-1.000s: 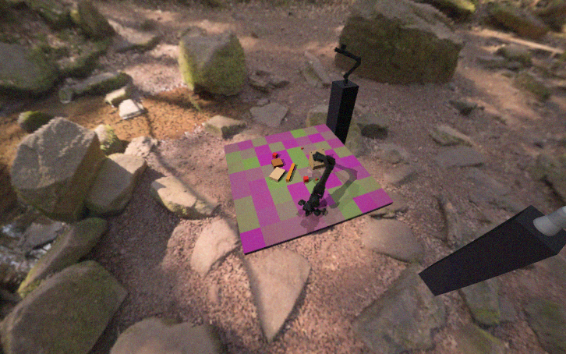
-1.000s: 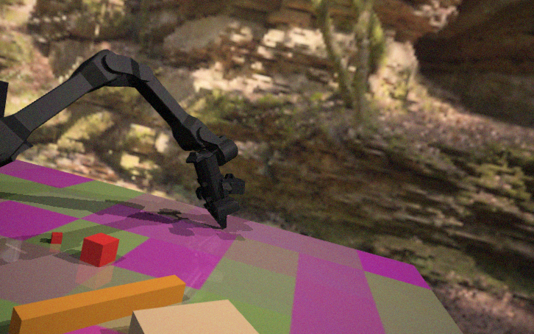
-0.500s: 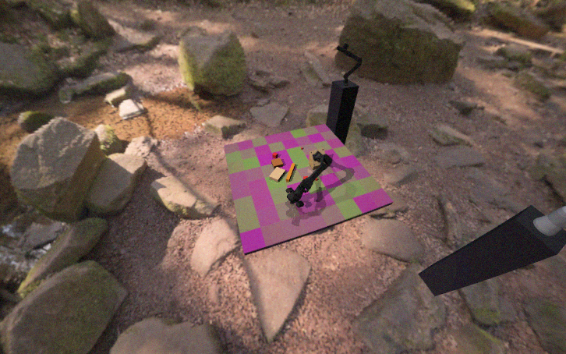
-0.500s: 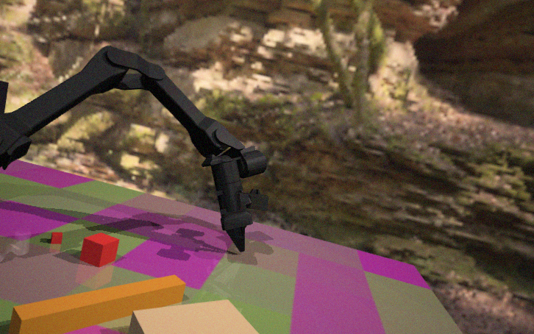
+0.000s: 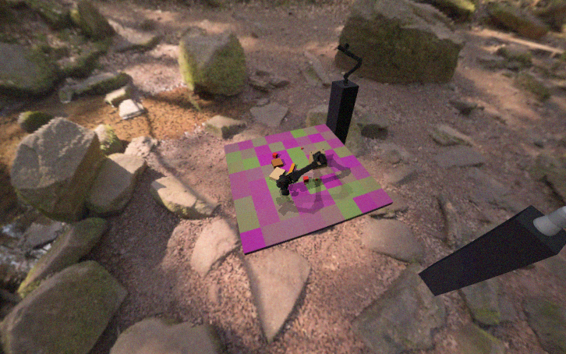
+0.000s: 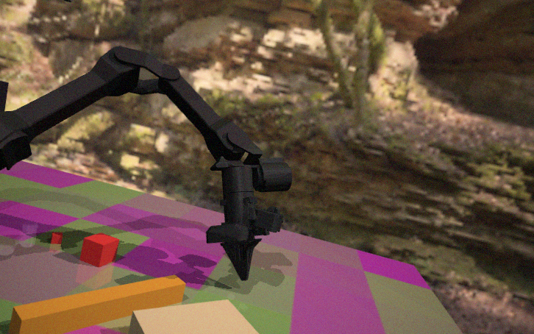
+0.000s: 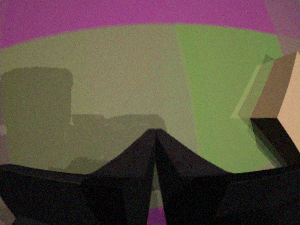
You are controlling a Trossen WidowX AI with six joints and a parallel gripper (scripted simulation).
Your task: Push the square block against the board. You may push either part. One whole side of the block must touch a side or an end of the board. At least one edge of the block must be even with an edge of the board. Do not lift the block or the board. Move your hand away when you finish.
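Note:
The tan square block (image 5: 277, 173) (image 6: 193, 318) (image 7: 292, 104) lies flat on the checkered mat. The orange board (image 5: 291, 168) (image 6: 98, 303), a long narrow bar, lies beside it, angled to it. A narrow gap shows between them in the top view. My gripper (image 5: 285, 193) (image 6: 244, 279) (image 7: 154, 135) is shut and empty, pointing down low over the mat, to one side of the block and clear of it. In the wrist view the block stands to the right of my fingertips. The board does not show in the wrist view.
A brown block (image 5: 277, 162) and a red cube (image 5: 274, 155) lie beyond the tan block. Another red cube (image 5: 305, 178) (image 6: 98, 249) and a smaller red one (image 6: 56, 237) lie on the arm's other side. The arm reaches over the checkered mat (image 5: 250, 213).

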